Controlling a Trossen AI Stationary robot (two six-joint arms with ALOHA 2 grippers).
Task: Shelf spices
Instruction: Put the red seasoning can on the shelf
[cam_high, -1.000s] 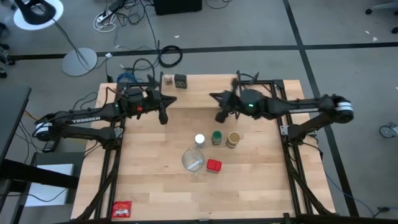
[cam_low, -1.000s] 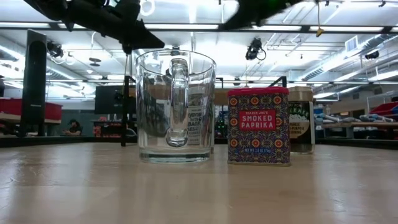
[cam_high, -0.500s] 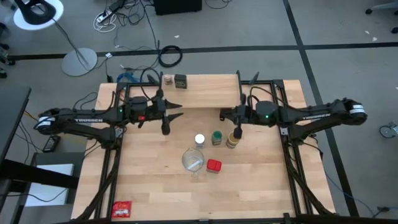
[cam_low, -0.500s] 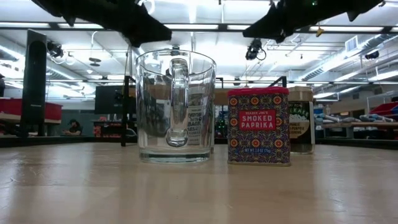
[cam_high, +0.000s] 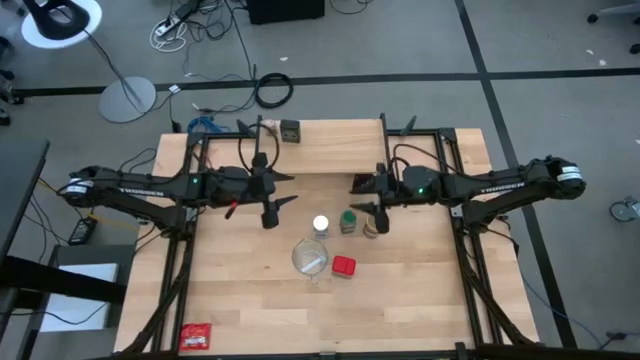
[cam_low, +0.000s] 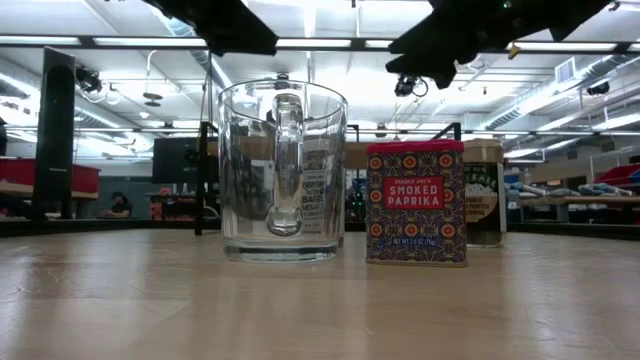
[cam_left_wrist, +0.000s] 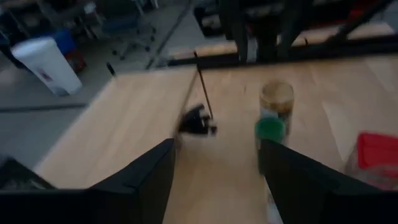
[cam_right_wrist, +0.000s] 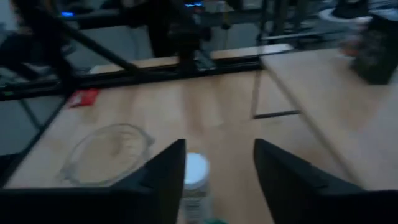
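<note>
My right gripper (cam_high: 379, 207) has its fingers spread and holds nothing. It hangs at the centre of the high view, above the tan-lidded jar (cam_high: 373, 228), which stands upright just below it. So this arm is the nearer one for that jar.

My left gripper (cam_high: 272, 197), also spread and empty, is left of centre; the white-lidded jar (cam_high: 321, 226) lies to its lower right.

The shelf (cam_high: 330, 147) is at the upper middle, with free plank beside two small containers (cam_high: 281, 129).
</note>
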